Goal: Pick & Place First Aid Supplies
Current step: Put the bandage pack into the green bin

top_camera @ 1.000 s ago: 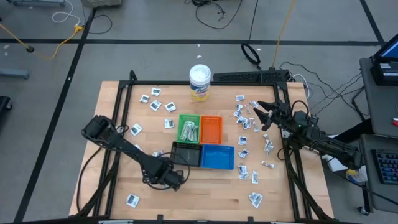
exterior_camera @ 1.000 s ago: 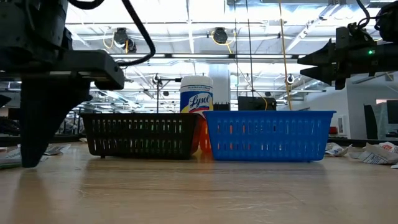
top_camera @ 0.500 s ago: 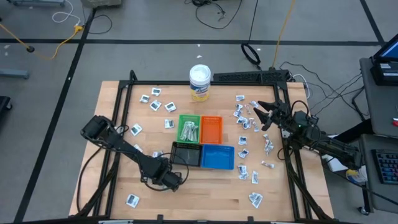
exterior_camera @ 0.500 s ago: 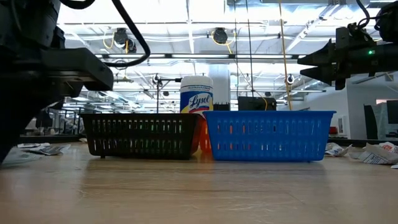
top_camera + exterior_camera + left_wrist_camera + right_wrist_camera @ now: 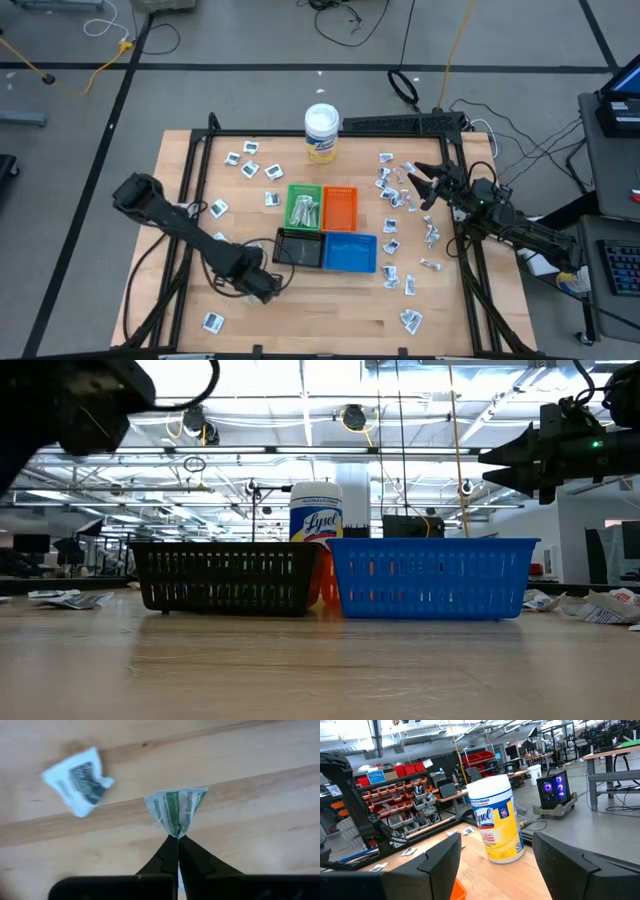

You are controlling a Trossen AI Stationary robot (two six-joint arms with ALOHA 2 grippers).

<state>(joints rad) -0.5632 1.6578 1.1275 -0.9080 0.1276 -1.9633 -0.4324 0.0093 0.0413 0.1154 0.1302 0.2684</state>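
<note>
My left gripper [image 5: 178,838] hangs over the table's near-left part [image 5: 268,288], shut on a small white packet with green print [image 5: 177,812]. A second crumpled white packet with dark print [image 5: 77,787] lies on the wood beside it. More first aid packets lie scattered at the far left [image 5: 245,160] and along the right [image 5: 400,200]. My right gripper [image 5: 415,185] waits open at the right, raised above those packets, with nothing between its fingers. My left gripper pinches the green-printed packet by its narrow end [image 5: 177,832] between the two fingertips. The fingers come from above, pointing down. The packet fans out beyond the tips and hangs clear of the table.
Green [image 5: 304,205], orange [image 5: 341,208], black [image 5: 300,248] and blue [image 5: 350,253] trays stand together mid-table, just right of my left gripper. A white-lidded yellow tub [image 5: 321,132] stands at the far edge. One packet [image 5: 212,322] lies near the front-left corner.
My left gripper has risen from the table, where one finger stood on the wood in the low view, up out of that view's lower half. It has also shifted a little toward the table's left edge.
</note>
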